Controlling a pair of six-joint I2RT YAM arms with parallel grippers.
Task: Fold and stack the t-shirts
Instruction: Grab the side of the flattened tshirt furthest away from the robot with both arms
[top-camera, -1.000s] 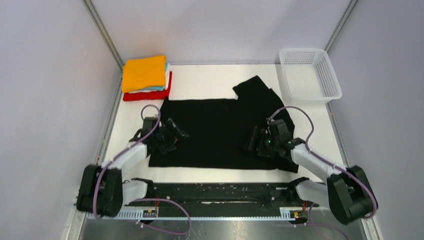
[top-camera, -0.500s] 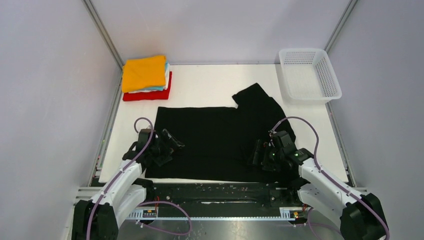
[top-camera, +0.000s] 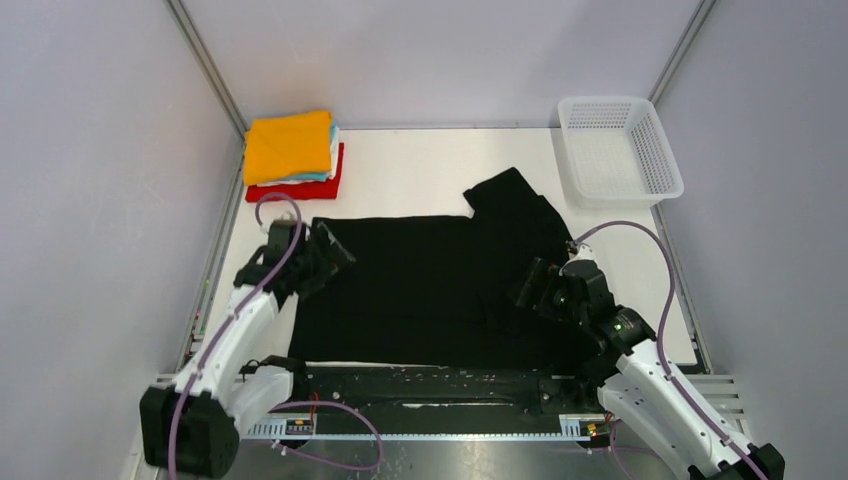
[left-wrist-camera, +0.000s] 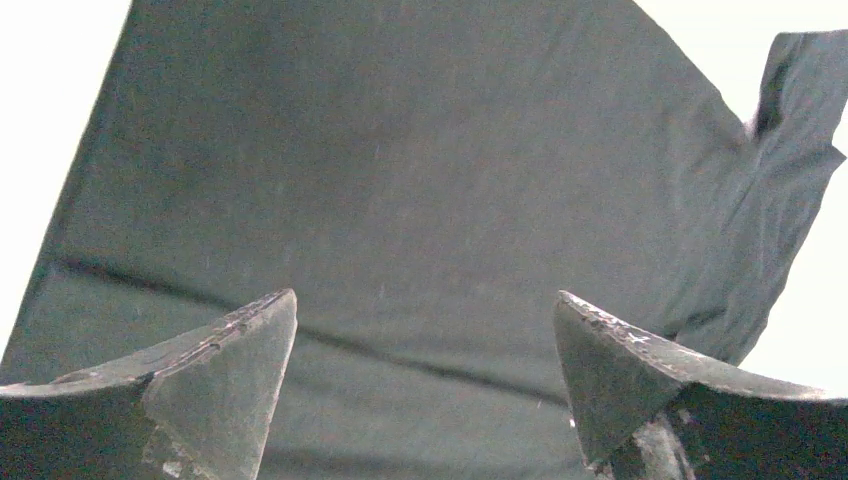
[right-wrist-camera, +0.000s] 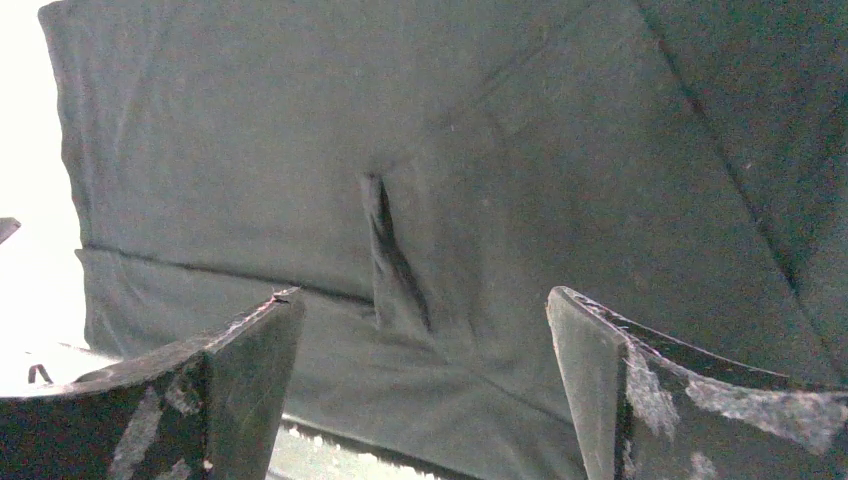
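Note:
The large black t-shirt (top-camera: 430, 290) lies spread flat on the white table (top-camera: 420, 165), its near hem at the table's front edge and one sleeve (top-camera: 510, 195) pointing to the far right. My left gripper (top-camera: 335, 255) hovers open over the shirt's far left corner. In the left wrist view the left gripper (left-wrist-camera: 425, 293) has only flat black cloth (left-wrist-camera: 400, 180) beneath it. My right gripper (top-camera: 525, 290) is open above the shirt's right part. In the right wrist view the right gripper (right-wrist-camera: 425, 291) has a small raised wrinkle (right-wrist-camera: 395, 260) just ahead of it. Folded t-shirts (top-camera: 290, 150), orange on top, are stacked at the far left.
A white mesh basket (top-camera: 618, 150) stands at the far right corner. Grey walls close in both sides and the back. The black rail (top-camera: 430, 385) carrying the arm bases runs along the near edge.
The black shirt slid toward the near edge with both grippers. Since then the left gripper has moved back to the shirt's far left corner and the right gripper has shifted right.

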